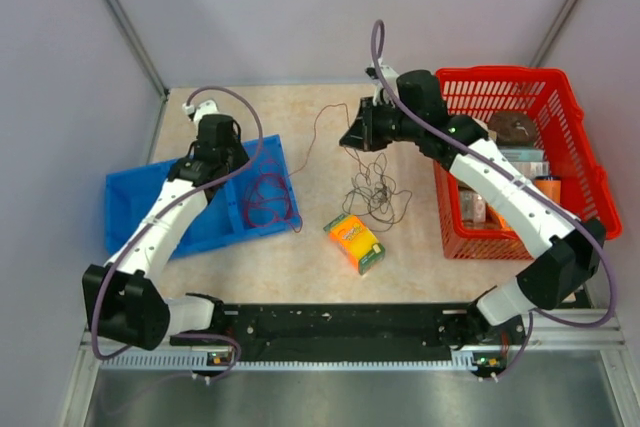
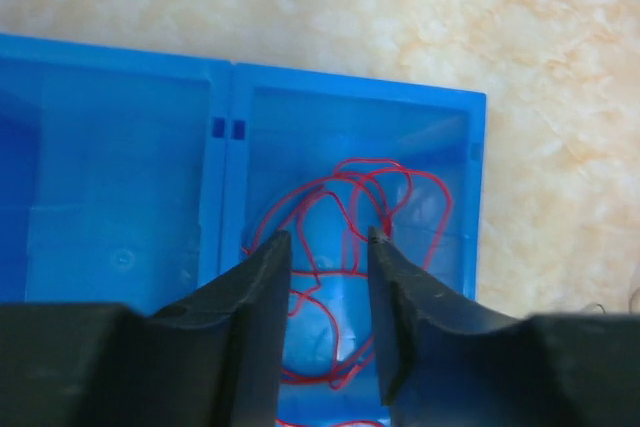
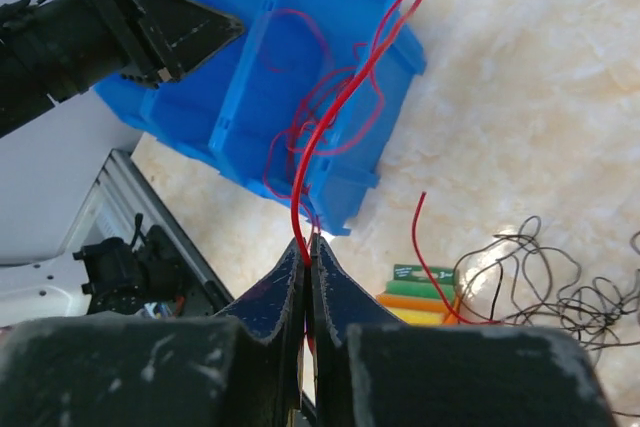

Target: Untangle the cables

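The right fingers [image 3: 306, 262] are pressed together on a red cable [image 3: 340, 97] — it rises from them toward 1 o'clock in the wrist view, with the blue bin [image 1: 125, 202] behind it. A red coil [image 2: 350, 217] lies in the bin compartment nearest the middle of the surface [image 1: 290, 277]. The left fingers [image 2: 280, 252] hang spread above that coil, gripping nothing. A clump of dark cables [image 1: 372, 192] lies mid-surface, hemmed by an orange-and-green box [image 1: 354, 243] at its 7 o'clock and the red basket [image 1: 500, 75] at 3 o'clock — bare surface opens toward 12 o'clock and along the near edge.
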You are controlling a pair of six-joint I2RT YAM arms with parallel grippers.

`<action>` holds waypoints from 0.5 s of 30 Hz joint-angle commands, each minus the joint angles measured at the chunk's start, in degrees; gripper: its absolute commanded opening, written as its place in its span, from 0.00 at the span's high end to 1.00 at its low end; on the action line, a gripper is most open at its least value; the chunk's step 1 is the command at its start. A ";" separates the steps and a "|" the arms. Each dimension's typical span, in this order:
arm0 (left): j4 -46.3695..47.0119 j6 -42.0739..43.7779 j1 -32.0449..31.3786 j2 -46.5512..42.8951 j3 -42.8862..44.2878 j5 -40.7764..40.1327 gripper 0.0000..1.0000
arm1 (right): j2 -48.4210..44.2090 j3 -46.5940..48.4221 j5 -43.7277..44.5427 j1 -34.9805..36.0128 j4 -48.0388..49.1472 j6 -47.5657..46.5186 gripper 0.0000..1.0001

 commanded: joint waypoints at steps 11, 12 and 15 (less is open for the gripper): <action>28.56 -3.33 -1.66 -20.34 -15.57 36.34 0.31 | 0.33 -4.57 -1.64 0.81 11.86 17.44 1.00; 34.29 -3.07 -4.02 -20.00 -17.16 38.82 0.28 | 0.33 -5.18 -1.47 0.81 12.57 19.73 1.00; 39.62 3.75 -15.34 -16.49 -16.65 35.71 0.11 | 0.25 -7.55 -2.16 0.81 16.25 26.41 1.00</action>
